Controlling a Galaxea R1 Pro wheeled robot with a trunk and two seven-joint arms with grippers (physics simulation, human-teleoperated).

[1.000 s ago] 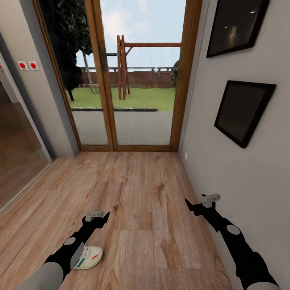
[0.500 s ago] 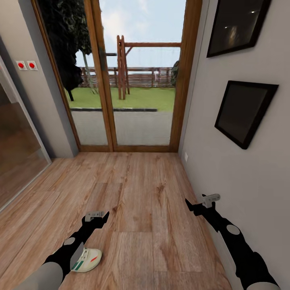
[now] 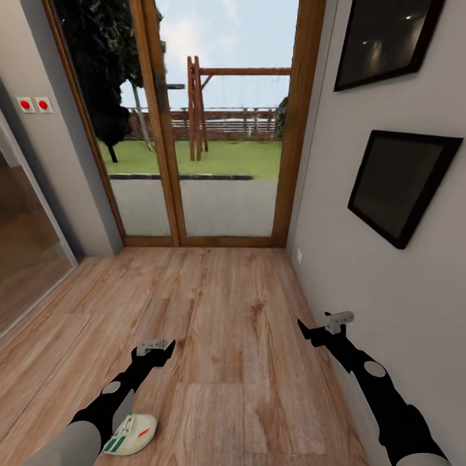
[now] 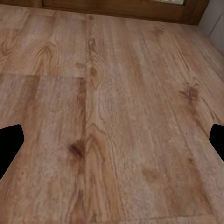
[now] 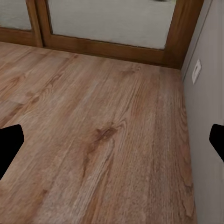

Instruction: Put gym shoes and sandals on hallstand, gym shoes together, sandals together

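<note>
the head view looks down a narrow corridor toward a tall wooden-framed glass door [image 3: 213, 123] with a lawn and a wooden play frame beyond it. the light brown wood-grain plank corridor floor [image 3: 220, 323] runs from the door toward the robot.

one off-white lace-up gym shoe with green side stripes and a red accent [image 3: 133, 432] lies on the floor at the lower left, partly hidden behind the black left forearm. it touches neither gripper.

the black left gripper [image 3: 155, 349] is held out over bare planks, ahead of the shoe and well apart from it. in the left wrist view its two dark fingertips [image 4: 9, 144] sit at opposite edges with wood floor between them, so the jaws stand spread wide and hold nothing.

the black right gripper [image 3: 314, 333] hangs close beside the pale grey right-hand wall [image 3: 388, 285], which carries two dark framed pictures [image 3: 398, 181]. in the right wrist view its fingertips [image 5: 9, 147] are likewise far apart, empty, with planks, the door's lower frame and a small white wall socket [image 5: 196, 71] ahead.

on the left wall are two small white plates with red buttons [image 3: 34, 104].
</note>
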